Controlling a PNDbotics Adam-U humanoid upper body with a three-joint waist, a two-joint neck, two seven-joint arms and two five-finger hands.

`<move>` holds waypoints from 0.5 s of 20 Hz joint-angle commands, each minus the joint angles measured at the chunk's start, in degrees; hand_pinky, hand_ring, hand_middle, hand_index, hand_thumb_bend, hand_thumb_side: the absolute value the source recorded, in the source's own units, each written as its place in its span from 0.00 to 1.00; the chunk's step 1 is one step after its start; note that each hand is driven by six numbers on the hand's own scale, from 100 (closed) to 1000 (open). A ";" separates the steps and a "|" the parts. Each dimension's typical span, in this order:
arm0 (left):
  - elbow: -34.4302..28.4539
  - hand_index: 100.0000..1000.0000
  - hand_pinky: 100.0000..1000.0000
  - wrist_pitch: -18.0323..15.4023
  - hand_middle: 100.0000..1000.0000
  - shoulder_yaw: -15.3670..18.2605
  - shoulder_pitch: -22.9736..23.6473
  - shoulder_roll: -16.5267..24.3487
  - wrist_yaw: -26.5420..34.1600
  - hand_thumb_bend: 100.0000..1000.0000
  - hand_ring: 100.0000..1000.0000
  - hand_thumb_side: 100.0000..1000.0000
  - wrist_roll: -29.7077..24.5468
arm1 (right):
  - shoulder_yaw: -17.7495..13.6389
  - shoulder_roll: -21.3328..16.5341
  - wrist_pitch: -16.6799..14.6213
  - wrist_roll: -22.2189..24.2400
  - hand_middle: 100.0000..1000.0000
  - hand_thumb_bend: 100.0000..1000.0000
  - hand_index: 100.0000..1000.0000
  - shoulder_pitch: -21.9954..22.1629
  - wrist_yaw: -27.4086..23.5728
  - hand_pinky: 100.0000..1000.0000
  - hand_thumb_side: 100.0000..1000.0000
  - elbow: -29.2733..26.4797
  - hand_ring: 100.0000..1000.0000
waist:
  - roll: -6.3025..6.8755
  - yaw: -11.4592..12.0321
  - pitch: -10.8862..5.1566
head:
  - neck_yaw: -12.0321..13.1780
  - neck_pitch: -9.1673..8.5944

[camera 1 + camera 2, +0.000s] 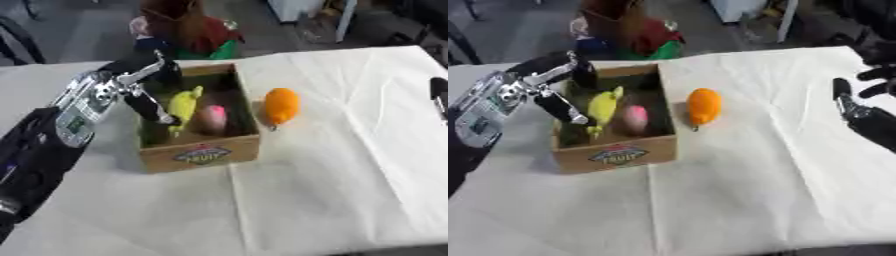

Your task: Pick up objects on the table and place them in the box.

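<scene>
An open cardboard box [201, 156] with a fruit label on its front stands on the white-covered table, left of centre. Inside it are a yellow soft toy and a pink fruit [213, 118]. An orange fruit [282, 106] rests on the cloth just outside the box's right wall. My left hand [138, 74] hovers over the box's left side, open. One of its fingers reaches down beside the yellow toy's lower end. My right hand [863, 115] is open at the table's right edge, well away from the orange fruit.
The white cloth [332, 190] covers the table in front of and to the right of the box. Beyond the far edge, behind the box, stands a pile of red and green things [199, 36]. Grey floor and furniture legs lie further back.
</scene>
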 commanded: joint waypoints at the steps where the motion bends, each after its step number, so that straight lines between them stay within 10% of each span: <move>1: -4.67 0.71 0.67 -0.48 0.63 2.04 0.58 2.51 4.65 0.94 0.67 0.07 -0.81 | -0.47 -1.94 0.07 0.21 0.61 0.25 0.79 -1.25 -0.15 0.44 0.00 -0.13 0.59 | -0.21 0.38 -0.74 | -0.45 -0.50; 10: -20.11 0.62 0.57 7.49 0.57 13.73 9.60 4.85 21.04 0.80 0.61 0.07 21.62 | 1.83 -9.91 1.55 4.16 0.62 0.25 0.80 -7.93 1.18 0.44 0.00 3.30 0.59 | -0.58 3.59 -0.82 | -2.13 -0.42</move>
